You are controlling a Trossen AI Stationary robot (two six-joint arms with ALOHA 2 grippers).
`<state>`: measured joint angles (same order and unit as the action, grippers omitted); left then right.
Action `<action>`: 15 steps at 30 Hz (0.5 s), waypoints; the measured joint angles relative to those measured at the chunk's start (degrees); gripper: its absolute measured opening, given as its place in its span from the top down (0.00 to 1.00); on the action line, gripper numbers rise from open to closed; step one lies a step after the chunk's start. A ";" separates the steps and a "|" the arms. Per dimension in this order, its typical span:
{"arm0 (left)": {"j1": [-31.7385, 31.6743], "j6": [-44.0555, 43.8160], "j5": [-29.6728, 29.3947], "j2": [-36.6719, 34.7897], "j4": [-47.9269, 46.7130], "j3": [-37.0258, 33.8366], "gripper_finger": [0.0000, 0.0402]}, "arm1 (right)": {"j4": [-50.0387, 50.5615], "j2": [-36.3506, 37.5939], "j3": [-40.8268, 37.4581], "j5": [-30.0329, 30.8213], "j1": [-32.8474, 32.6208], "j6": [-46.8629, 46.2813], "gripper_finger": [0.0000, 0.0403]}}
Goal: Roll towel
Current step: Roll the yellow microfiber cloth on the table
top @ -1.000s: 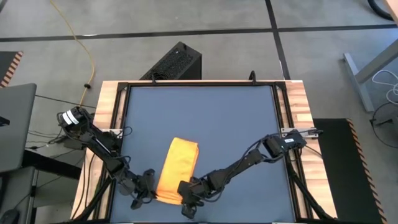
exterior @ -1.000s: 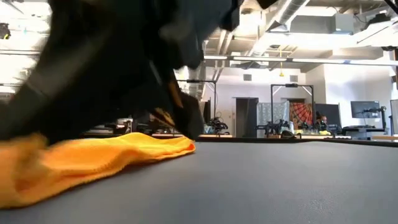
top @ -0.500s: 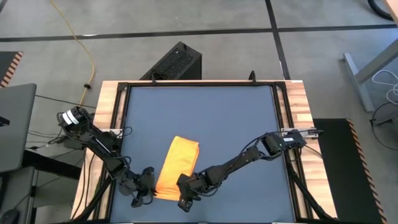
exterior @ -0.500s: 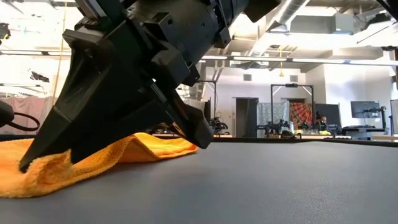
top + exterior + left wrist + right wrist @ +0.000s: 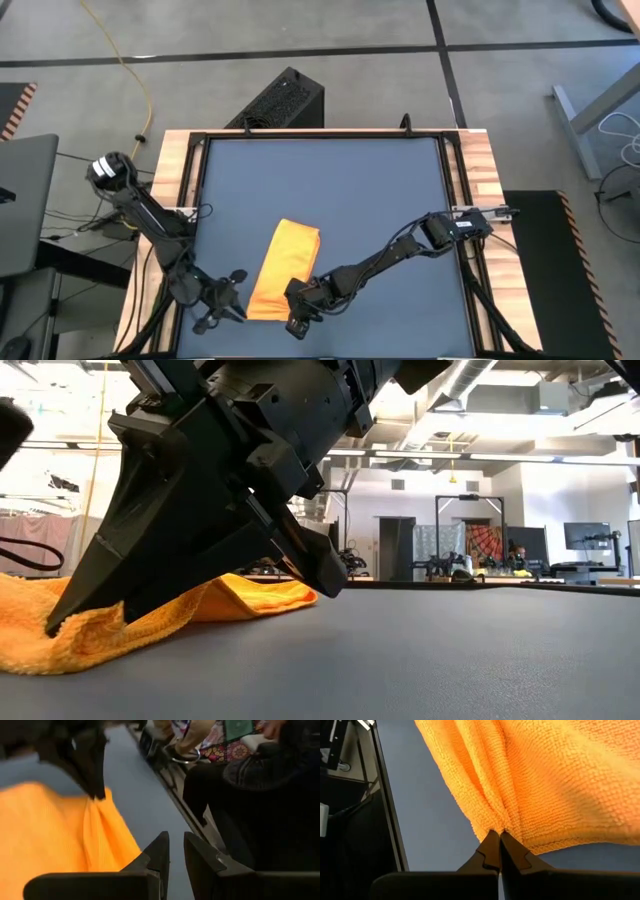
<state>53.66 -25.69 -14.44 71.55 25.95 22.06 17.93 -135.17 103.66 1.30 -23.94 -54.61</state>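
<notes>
The yellow-orange towel [image 5: 285, 262] lies as a folded strip on the blue-grey tabletop [image 5: 380, 190], running from mid-table to the near edge. My right gripper [image 5: 292, 312] is shut on its near end, which gathers into folds at the fingertips [image 5: 499, 836]. In the low view that gripper [image 5: 55, 628] slants down onto the cloth [image 5: 235, 598]. My left gripper [image 5: 232, 302] hangs just left of the towel's near end, apart from it. Its fingers [image 5: 176, 851] are open by a narrow gap with nothing between them. My right gripper pinches the towel's near edge [image 5: 506, 826] between its two fingertips, only at their free ends. The fingers slant down from the table's right side. The cloth puckers into ridges at the pinch [image 5: 95, 802]. The rest of the towel lies on the table.
Wooden side boards [image 5: 175, 160] and a black frame rail [image 5: 320, 134] border the tabletop. A black box [image 5: 285, 100] stands beyond the far edge. Seated people [image 5: 235, 750] show past the table's edge in the left wrist view. Bare tabletop lies far and right of the towel.
My left gripper has come off the towel's near left end and risen, rolling as it went. My right gripper has shifted slightly toward the table's far side with the pinched near edge, then kept still. The towel's far part has stayed put.
</notes>
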 joint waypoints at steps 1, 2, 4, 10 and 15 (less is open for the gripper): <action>0.43 1.36 -0.69 -0.47 0.12 0.00 0.89 | 0.00 0.00 0.00 0.01 0.00 0.01 0.96; 0.89 2.84 -1.28 -0.61 0.64 0.00 0.89 | 0.00 0.00 0.00 0.02 0.00 0.00 0.96; 1.81 6.41 -2.19 -0.25 1.88 0.02 0.89 | 0.00 0.00 0.00 0.04 0.02 0.02 0.96; 3.29 18.21 -3.85 7.14 3.47 4.97 0.84 | -0.09 0.00 0.00 0.09 0.04 0.01 0.96; 1.91 21.24 -3.91 12.79 -9.72 14.38 0.71 | -0.20 0.00 0.00 0.12 0.04 0.02 0.96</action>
<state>55.58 -4.45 -18.35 84.34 16.23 36.44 17.74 -135.17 103.66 1.42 -23.90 -54.59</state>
